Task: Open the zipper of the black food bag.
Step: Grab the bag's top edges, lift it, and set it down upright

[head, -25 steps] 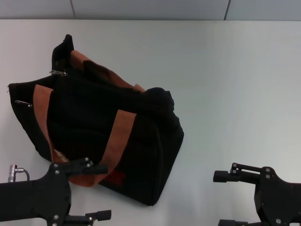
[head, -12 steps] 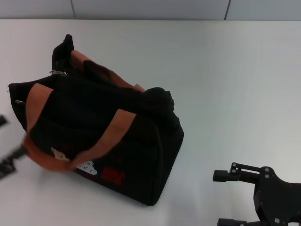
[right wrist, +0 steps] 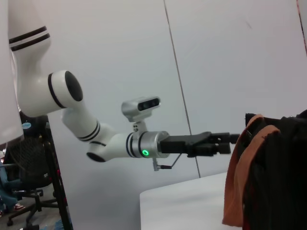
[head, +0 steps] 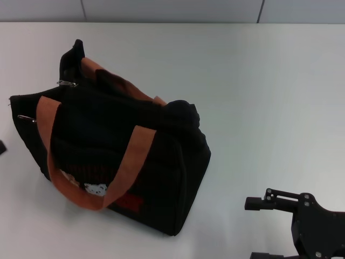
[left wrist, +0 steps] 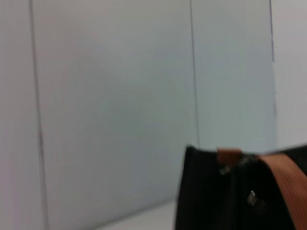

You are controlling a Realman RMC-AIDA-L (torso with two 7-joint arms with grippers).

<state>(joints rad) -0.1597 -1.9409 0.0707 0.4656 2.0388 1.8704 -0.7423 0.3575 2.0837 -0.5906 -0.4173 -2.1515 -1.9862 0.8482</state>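
Note:
The black food bag (head: 113,151) lies on the white table's left half, with one orange-brown handle (head: 121,172) draped over its front face above a bear patch (head: 96,189) and a red label (head: 129,202). The zipper's small silver pull tab (head: 66,83) sits at the bag's far left end; the black track itself is hard to make out. My left gripper (right wrist: 231,140) is level with the bag's left end, a short way off; only a dark sliver (head: 1,147) shows in the head view. My right gripper (head: 249,229) stands open at the front right, well clear of the bag.
A second silver pull (head: 24,117) sits on the bag's left side pocket. In the left wrist view the bag's corner (left wrist: 216,191) and a handle (left wrist: 288,187) show against a pale wall. Bare white table (head: 269,108) lies to the right of the bag.
My left arm has pulled back leftward from the bag's front, almost out of the head view. The front handle swung and settled on the bag's face, uncovering the bear patch. The right arm stayed put.

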